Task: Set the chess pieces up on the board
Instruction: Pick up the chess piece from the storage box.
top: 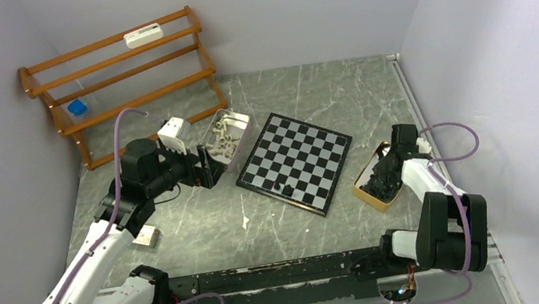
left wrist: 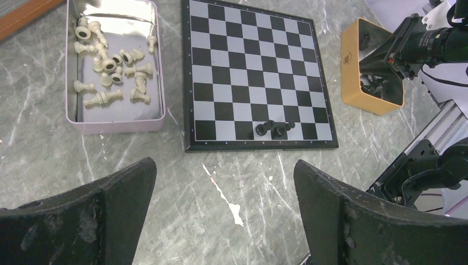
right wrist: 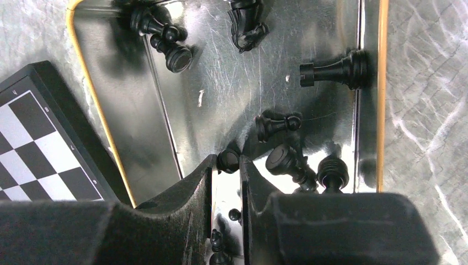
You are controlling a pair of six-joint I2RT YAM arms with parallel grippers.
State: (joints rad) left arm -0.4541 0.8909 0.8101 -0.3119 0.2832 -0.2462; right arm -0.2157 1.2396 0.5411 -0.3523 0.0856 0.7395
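Observation:
The board (top: 296, 162) lies flat at mid-table, with two black chess pieces (left wrist: 274, 128) bunched near its front edge. My right gripper (right wrist: 226, 164) reaches down into the yellow tray (right wrist: 92, 88), its jaws shut on a small black piece (right wrist: 228, 159) held at the fingertips. Several more black pieces (right wrist: 331, 70) lie on their sides around it. My left gripper (left wrist: 223, 165) hangs open over bare table left of the board, nothing between its fingers. Cream-white pieces (left wrist: 113, 72) lie in a pale tray (left wrist: 69, 83) left of the board.
A wooden slatted rack (top: 125, 69) stands at the back left. The yellow tray (top: 365, 190) sits just right of the board's (right wrist: 33, 143) corner. White scuffs (left wrist: 234, 207) mark the table below the left gripper. Walls close the left, back and right sides.

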